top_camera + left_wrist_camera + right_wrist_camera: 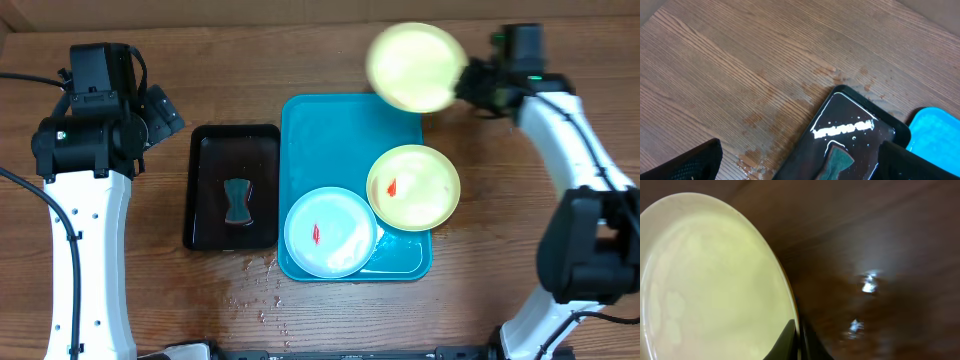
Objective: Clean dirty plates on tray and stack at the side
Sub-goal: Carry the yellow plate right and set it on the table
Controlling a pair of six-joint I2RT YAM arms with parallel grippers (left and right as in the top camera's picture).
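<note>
Overhead: R gripper point(468, 80) pinching held plate point(415, 67) by rim, at tray point(300, 130) far edge. White plate point(330, 232) and yellow plate point(413, 187), both red-smeared, on tray.
L wrist: L gripper point(805, 162) spread wide, nr black tray point(840, 115) w/ sponge point(837, 162).
R wrist: fingers point(787, 340) clamped on plate rim.

Wood-grain table point(330, 320), damp in scattered patches.

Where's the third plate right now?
Overhead view: the yellow-green plate is held by its rim in the right pincer, at the far right corner of the teal tray.
</note>
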